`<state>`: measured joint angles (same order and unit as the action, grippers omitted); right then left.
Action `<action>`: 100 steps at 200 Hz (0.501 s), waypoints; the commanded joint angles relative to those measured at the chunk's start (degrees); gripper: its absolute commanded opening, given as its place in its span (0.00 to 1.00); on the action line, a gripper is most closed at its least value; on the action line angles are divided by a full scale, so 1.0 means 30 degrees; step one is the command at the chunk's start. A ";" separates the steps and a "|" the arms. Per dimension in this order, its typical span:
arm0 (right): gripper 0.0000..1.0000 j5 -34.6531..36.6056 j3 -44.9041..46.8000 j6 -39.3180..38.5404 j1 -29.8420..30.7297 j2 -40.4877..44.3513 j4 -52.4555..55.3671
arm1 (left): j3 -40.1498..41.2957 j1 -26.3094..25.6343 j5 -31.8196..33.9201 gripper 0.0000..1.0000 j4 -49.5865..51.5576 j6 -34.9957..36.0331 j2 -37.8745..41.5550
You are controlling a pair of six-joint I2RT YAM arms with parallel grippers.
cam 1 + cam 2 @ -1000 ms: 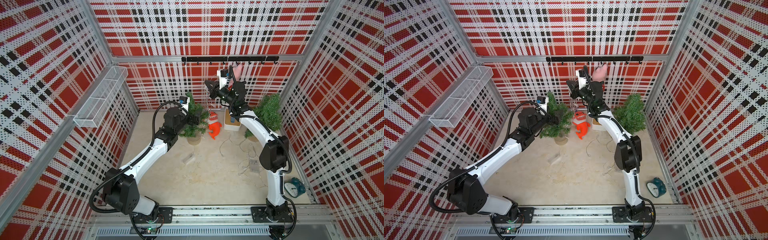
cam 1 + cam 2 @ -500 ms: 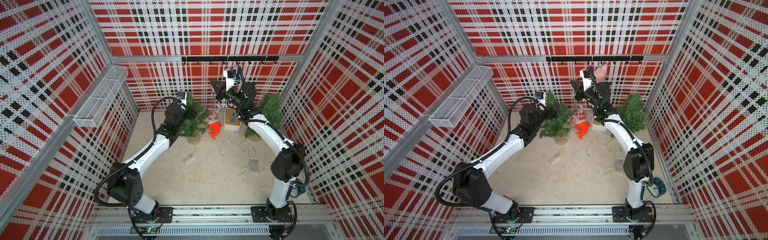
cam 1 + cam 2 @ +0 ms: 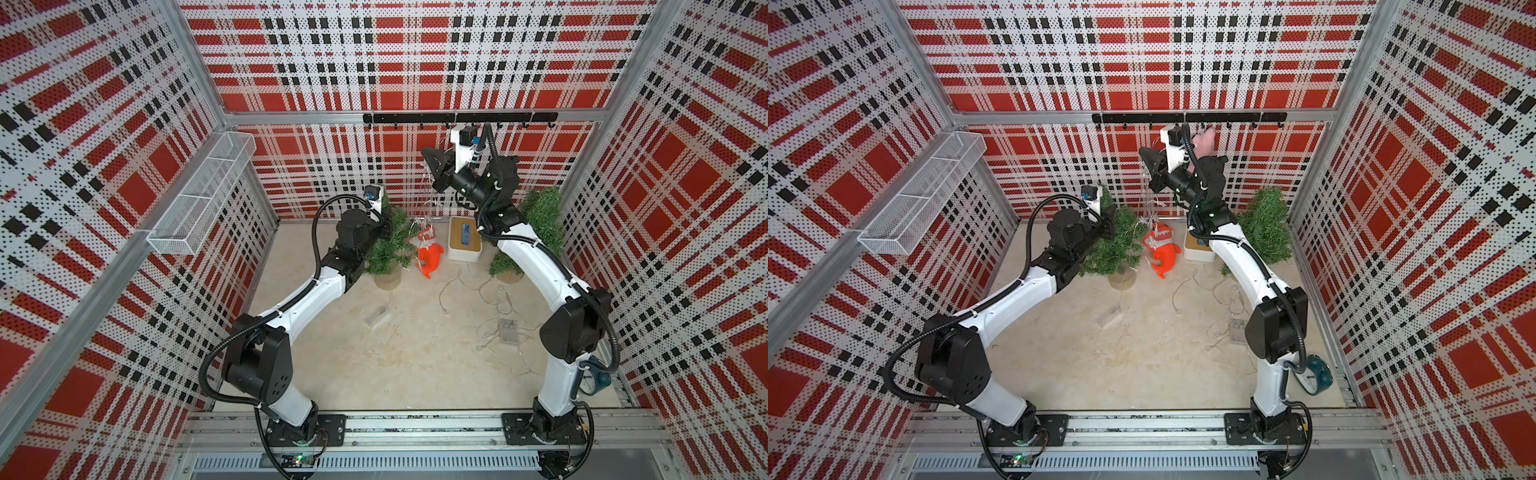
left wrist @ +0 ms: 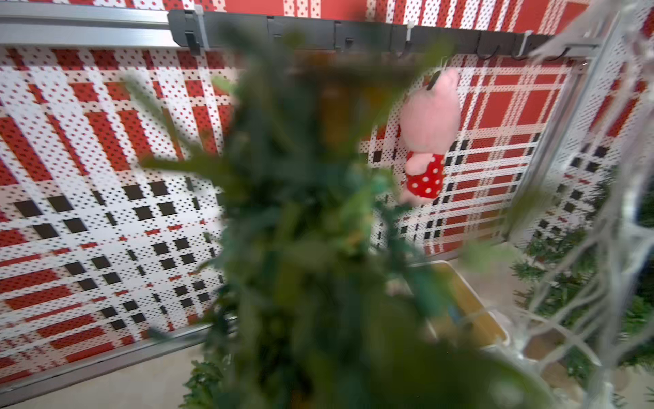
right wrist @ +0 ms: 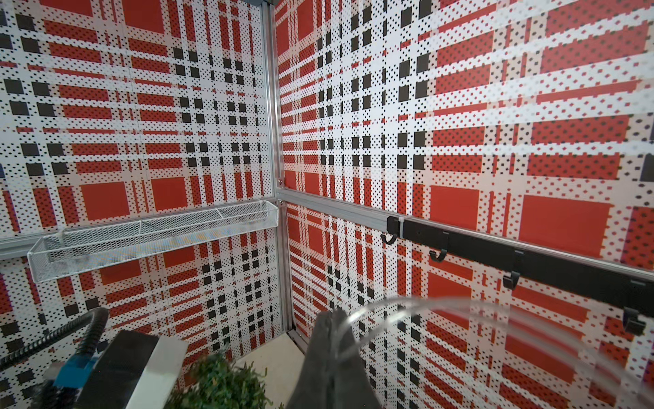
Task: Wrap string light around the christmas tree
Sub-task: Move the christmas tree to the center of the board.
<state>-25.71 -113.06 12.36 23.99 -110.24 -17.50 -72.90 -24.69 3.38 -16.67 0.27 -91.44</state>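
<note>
**Right gripper pinches the string light high over the tree**

The string light hangs in thin, clear strands from the right gripper. Its two black fingers are pressed together on the wire, and in the right wrist view a loop of it curves out from between them. From this raised gripper the strands fall almost straight down and meet the side of the small green tree that faces away from the left gripper.

The tree stands upright in its pot, well below the right gripper. The left gripper is pushed into the upper branches. The foliage hides its fingers in both top views, and the left wrist view is filled with blurred green needles, but it is nearly shut and still closing.

An orange plush toy stands just beside the tree, nearly under the right gripper and touching the hanging strands. Past it, away from the left gripper, a white box with a wooden lid sits under the right arm's wrist. A second tree stands behind that arm.

On the floor, back toward the arm bases from the left gripper, lies a small clear packet. More thin wire and a clear battery case lie loose beside the right arm.

Just behind the right gripper, a pink plush toy hangs from the black hook rail. A wire basket is fixed to the side wall — well apart from the left gripper.
</note>
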 commanded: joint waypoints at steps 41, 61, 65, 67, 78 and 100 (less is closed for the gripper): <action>0.00 -0.0681 -0.1045 0.0920 0.0106 -0.1717 -0.1023 | -0.0840 -0.0233 -0.2738 0.00 0.3342 0.0843 0.1562; 0.00 -0.0522 -0.1045 0.0218 0.0177 -0.1578 -0.0637 | -0.1355 -0.0268 -0.3406 0.00 0.4774 0.0657 0.1666; 0.00 -0.0476 -0.1051 0.0049 0.0202 -0.1520 -0.0501 | -0.1575 -0.0291 -0.3392 0.00 0.5074 0.0640 0.1652; 0.00 -0.0443 -0.1083 -0.0031 0.0213 -0.1488 -0.0453 | -0.1672 -0.0273 -0.3384 0.00 0.5237 0.0641 0.1652; 0.00 -0.0367 -0.1097 -0.0357 0.0230 -0.1349 -0.0185 | -0.2125 -0.0263 -0.3287 0.00 0.5987 0.0655 0.1679; 0.00 0.0001 -0.1384 -0.1121 0.0251 -0.1053 0.0850 | -0.2892 -0.0226 -0.2475 0.00 0.7285 0.0792 0.1709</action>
<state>-26.74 -114.93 12.71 24.27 -115.46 -17.39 -77.87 -25.06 -4.54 -0.43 1.76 -88.55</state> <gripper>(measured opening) 0.046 0.195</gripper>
